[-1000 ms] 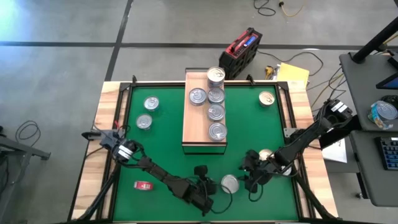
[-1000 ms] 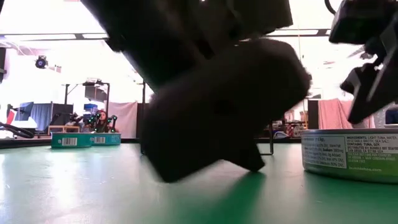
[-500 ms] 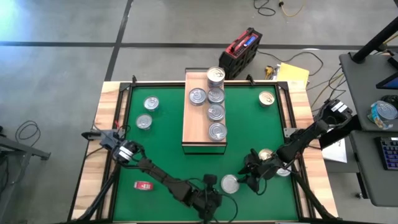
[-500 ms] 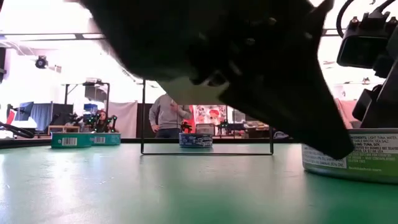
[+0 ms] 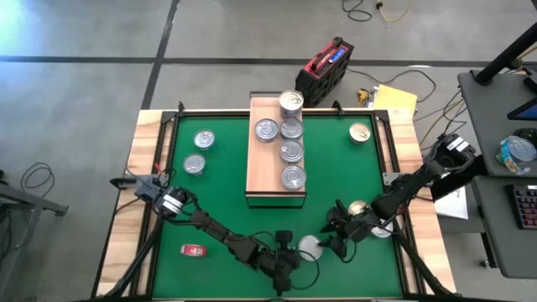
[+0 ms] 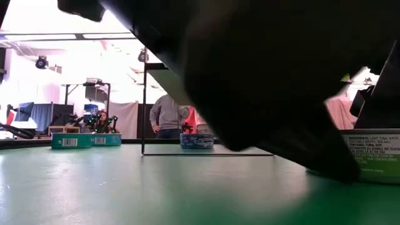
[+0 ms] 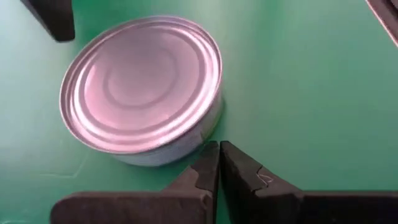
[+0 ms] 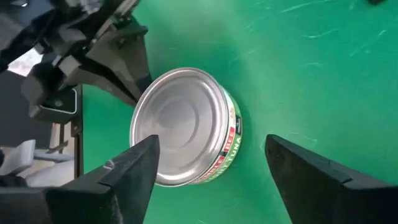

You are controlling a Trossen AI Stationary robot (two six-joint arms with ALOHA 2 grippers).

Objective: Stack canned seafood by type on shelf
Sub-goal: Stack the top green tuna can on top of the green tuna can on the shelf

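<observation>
On the near part of the green mat (image 5: 210,197), a silver-lidded tuna can (image 5: 310,247) is lying flat with both grippers closing in on it from opposite sides. The right gripper (image 5: 337,243) is sitting just right of the can with its two fingers (image 8: 118,180) spread wide; in the right wrist view the can (image 8: 185,126) is showing between and just beyond the fingertips, and nothing is being held. The left gripper (image 5: 291,254) is sitting just left of the same can, its fingers pressed together into a single point and gripping nothing; in the left wrist view that point (image 7: 218,162) is resting at the can's side wall (image 7: 144,90), touching it or very nearly so.

The shelf (image 5: 275,151) is standing in the middle of the far half of the mat, carrying five silver-lidded cans (image 5: 291,152): four in a line along its right side and one (image 5: 266,129) to their left. Two more silver cans (image 5: 199,152) are sitting on the mat left of the shelf, a gold-lidded can (image 5: 360,132) far right, and another gold-lidded can (image 5: 359,208) just behind the right arm. A small red flat object (image 5: 194,249) is lying near left.

In the low view the arms are blocking most of the scene; a person (image 6: 166,115) is standing in the room behind.
</observation>
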